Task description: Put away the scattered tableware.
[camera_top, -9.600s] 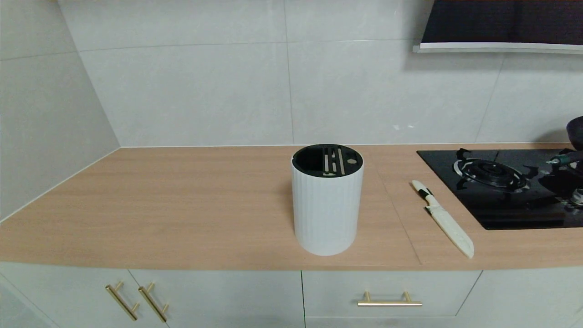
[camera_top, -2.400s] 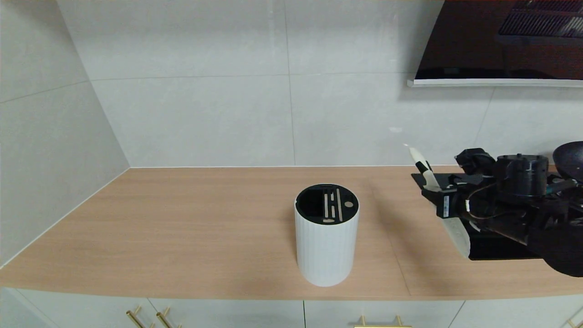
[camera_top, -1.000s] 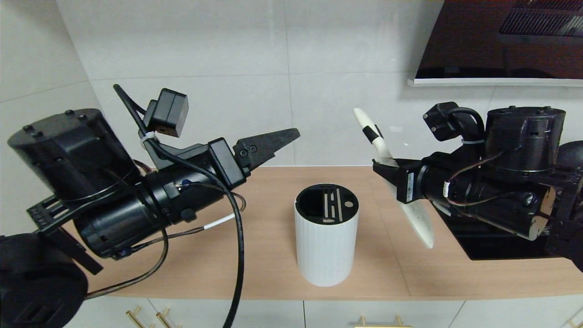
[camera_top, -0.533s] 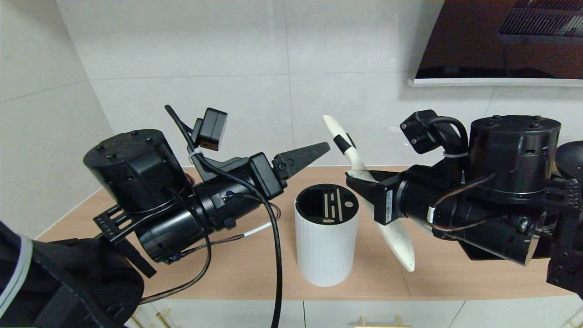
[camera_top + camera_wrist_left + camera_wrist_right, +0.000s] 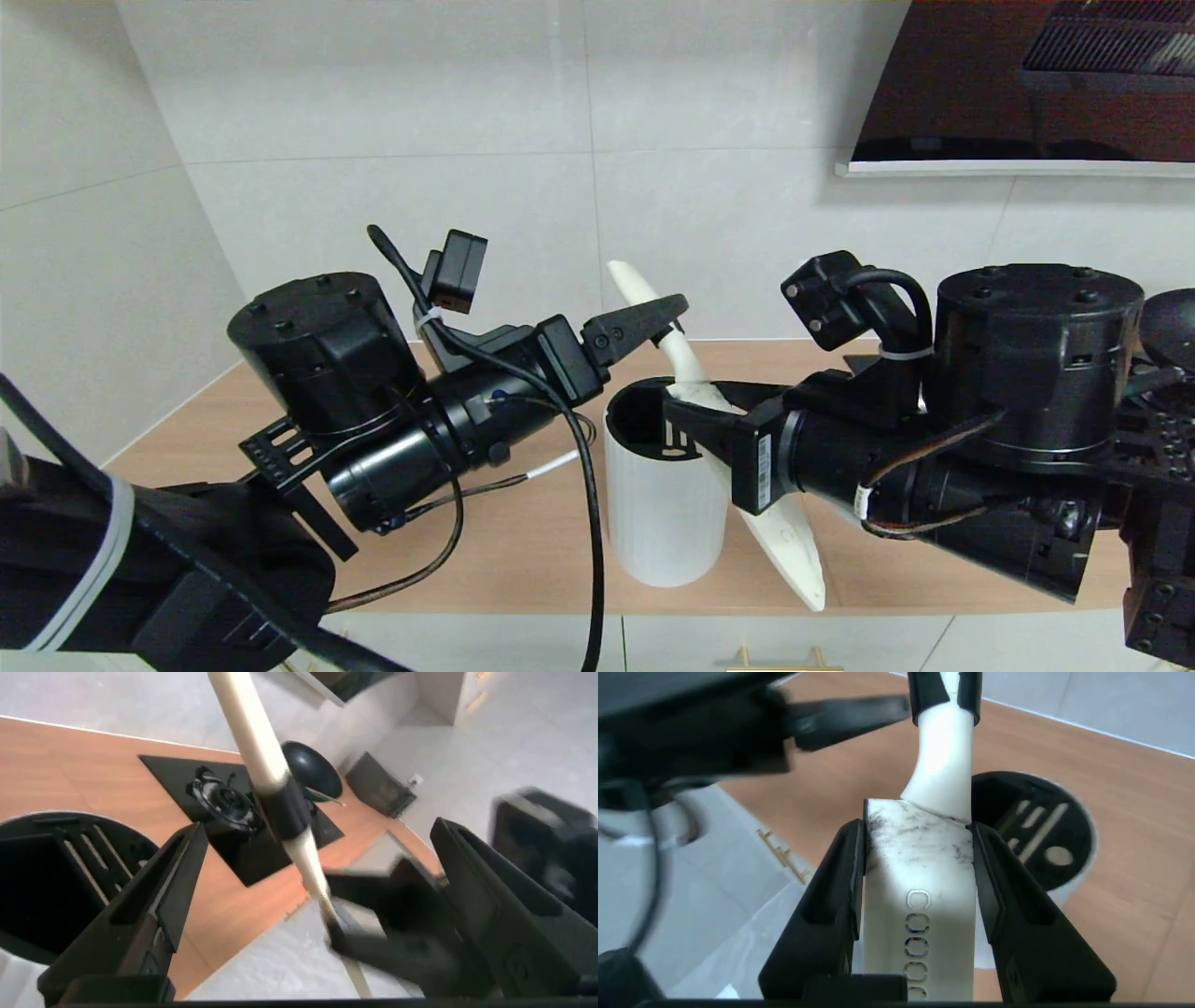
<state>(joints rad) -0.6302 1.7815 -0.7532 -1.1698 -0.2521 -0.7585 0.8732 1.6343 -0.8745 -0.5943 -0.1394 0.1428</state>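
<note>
Right gripper (image 5: 695,420) is clamped on the knife (image 5: 782,539), fingers pinching the two edges of the blade just below the handle. The knife is in the air, tilted, with handle up toward the wall and tip down toward the front edge of the surface (image 5: 523,541). In the head view it crosses the right side of the white knife holder (image 5: 658,523), and it is not in any slot. The holder stands upright mid-surface with its slotted black top exposed.

Left gripper (image 5: 320,831) is spread wide, level with the knife handle. The handle's black band sits between its fingers. Cannot tell if either finger touches it.

Black cooktop (image 5: 234,845) is on the surface to the right of the holder.
</note>
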